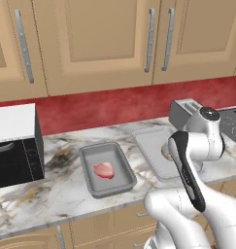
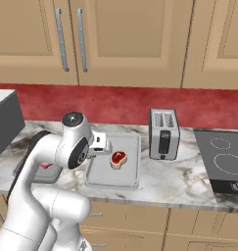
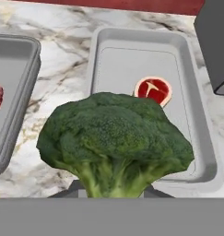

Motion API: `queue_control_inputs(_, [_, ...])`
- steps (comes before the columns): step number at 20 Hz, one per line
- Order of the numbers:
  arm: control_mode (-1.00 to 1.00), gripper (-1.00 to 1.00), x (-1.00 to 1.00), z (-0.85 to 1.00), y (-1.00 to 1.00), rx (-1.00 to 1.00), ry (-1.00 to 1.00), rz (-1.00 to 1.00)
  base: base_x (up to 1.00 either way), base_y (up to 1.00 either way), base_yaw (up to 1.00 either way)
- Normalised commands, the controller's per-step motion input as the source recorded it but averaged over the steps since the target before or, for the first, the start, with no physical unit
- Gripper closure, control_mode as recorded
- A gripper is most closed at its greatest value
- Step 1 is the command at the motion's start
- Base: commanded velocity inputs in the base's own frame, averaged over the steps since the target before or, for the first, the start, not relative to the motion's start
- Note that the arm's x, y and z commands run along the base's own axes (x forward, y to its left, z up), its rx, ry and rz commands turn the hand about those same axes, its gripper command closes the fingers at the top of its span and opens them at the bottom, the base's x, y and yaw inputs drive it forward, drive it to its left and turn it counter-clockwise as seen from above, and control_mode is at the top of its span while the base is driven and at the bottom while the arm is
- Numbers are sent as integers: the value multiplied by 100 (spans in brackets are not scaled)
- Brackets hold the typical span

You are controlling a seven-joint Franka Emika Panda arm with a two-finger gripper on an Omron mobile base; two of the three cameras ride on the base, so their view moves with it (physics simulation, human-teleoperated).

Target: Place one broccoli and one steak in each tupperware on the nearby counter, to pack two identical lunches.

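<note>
A big green broccoli point(image 3: 115, 138) fills the lower middle of the hand view, with my gripper point(image 2: 101, 143) shut on its stalk. Beyond it lies the paler tupperware point(image 3: 100, 60), and a round red steak point(image 3: 152, 90) rests inside. The same tupperware point(image 2: 132, 179) and steak point(image 2: 118, 158) sit just right of my hand in the right base view. The darker tupperware point(image 1: 90, 155) lies to the left on the counter point(image 1: 51, 194) and holds a pink steak point(image 1: 103, 170). The broccoli hangs above the paler tray's near left part and the strip of marble between the trays.
A silver toaster point(image 2: 163, 133) stands right of the paler tray, and a black cooktop point(image 2: 223, 162) lies further right. A microwave point(image 1: 15, 146) is at the counter's left end. Wooden wall cabinets point(image 1: 105, 39) hang above a red backsplash.
</note>
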Motion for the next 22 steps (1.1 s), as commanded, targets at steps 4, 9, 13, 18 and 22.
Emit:
queue_control_inputs(4, [-100,100,61,-48,0,0,0,2,0,0,0])
queue_control_inputs(9, [-100,100,62,-34,0,1,0,3,0,0,0])
queue_control_inputs(13, [-100,100,66,-33,0,1,0,3,0,0,0])
queue_control_inputs(18, [-100,100,67,-28,0,0,0,2,0,0,0])
queue_control_inputs(22, [-100,100,61,-9,-3,1,6,4,0,0,0])
